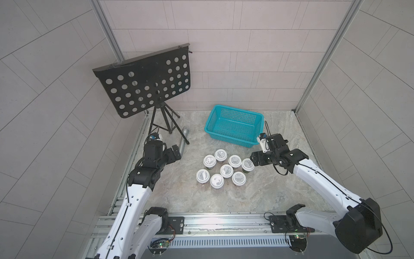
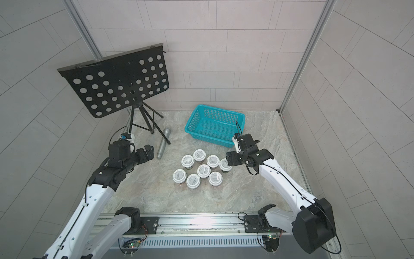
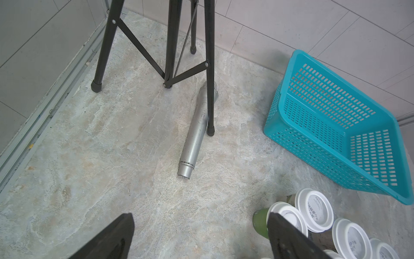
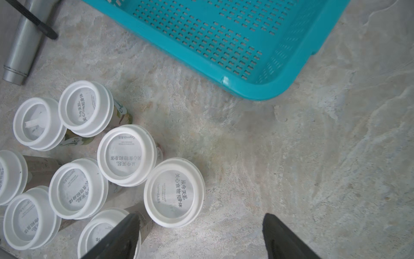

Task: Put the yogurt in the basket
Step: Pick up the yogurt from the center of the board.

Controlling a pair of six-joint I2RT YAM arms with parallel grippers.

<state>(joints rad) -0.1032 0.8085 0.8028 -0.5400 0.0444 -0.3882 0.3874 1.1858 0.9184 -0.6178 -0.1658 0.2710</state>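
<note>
The mottled grey stone-patterned tabletop (image 1: pixel 224 197) carries everything. A black perforated metal music stand on a tripod (image 1: pixel 145 83) rises beyond the left gripper (image 1: pixel 177 153), its legs planted ahead of the fingertips in the left wrist view.

The teal-blue rectangular plastic basket with lattice walls (image 1: pixel 234 125) sits near the right gripper (image 1: pixel 253 160), on the side away from the robot's base. It is well apart from the left gripper, and in the right wrist view its near corner (image 4: pixel 253 92) lies ahead of the jaws.

The yogurt, eight small round cups with white printed lids and darker bodies (image 1: pixel 226 170), stands upright in a tight cluster on the tabletop. The cluster is outside the basket and lies between the two grippers, much closer to the right one. The cup nearest the right gripper (image 1: pixel 247 165) is just in front of its fingertips in both top views. From the right wrist that cup (image 4: pixel 174 192) sits just ahead of the gap between the jaws, closer to one finger (image 4: pixel 121 235).

A grey metal cylinder (image 2: pixel 163 143) lies flat ahead of the left gripper, with one tripod leg crossing over it.

The left gripper (image 3: pixel 200 216) has its jaws spread wide over bare tabletop, holding nothing. The right gripper (image 4: pixel 201 216) also has its jaws apart and grips no cup
</note>
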